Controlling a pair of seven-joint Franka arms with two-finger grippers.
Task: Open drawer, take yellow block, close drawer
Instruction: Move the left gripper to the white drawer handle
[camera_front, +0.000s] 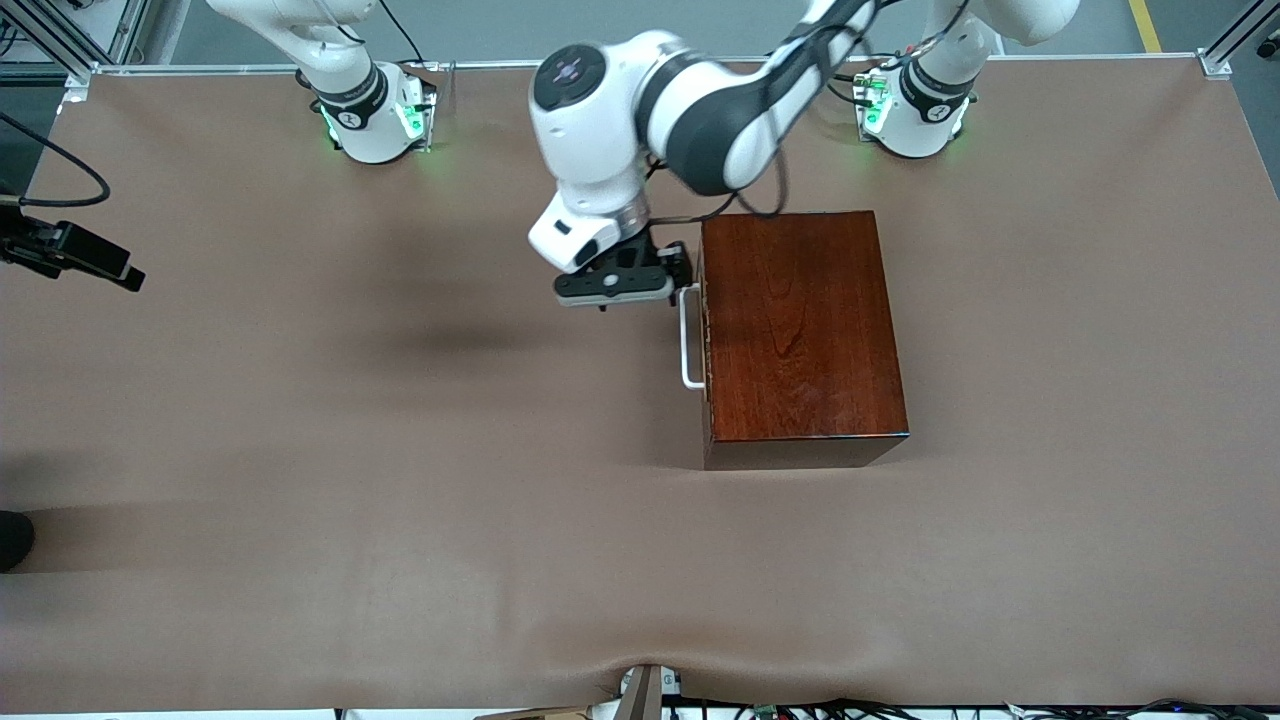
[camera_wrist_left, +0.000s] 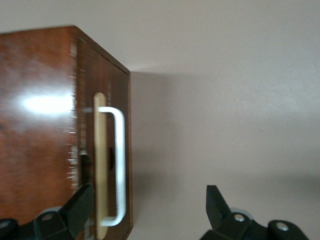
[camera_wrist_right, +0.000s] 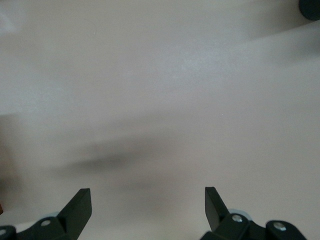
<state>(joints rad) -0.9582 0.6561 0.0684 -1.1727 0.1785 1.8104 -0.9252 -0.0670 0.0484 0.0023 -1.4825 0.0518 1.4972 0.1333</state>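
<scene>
The dark reddish-brown wooden box (camera_front: 800, 330) stands on the table toward the left arm's end. Its drawer (camera_wrist_left: 107, 150) is shut, and the front with the white bar handle (camera_front: 688, 338) faces the right arm's end. My left gripper (camera_front: 622, 288) hangs open just in front of the drawer, by the handle's end nearer the robots' bases. In the left wrist view the handle (camera_wrist_left: 119, 165) lies between the open left gripper's (camera_wrist_left: 149, 202) fingers, close to one finger (camera_wrist_left: 80, 206). My right gripper (camera_wrist_right: 148, 200) is open over bare table. The yellow block is hidden.
The table is covered with a brown cloth (camera_front: 400, 500). My black right gripper, with its arm's cable (camera_front: 70, 250), juts in at the right arm's end of the table. A dark rounded object (camera_front: 12, 540) sits at that same edge, nearer the front camera.
</scene>
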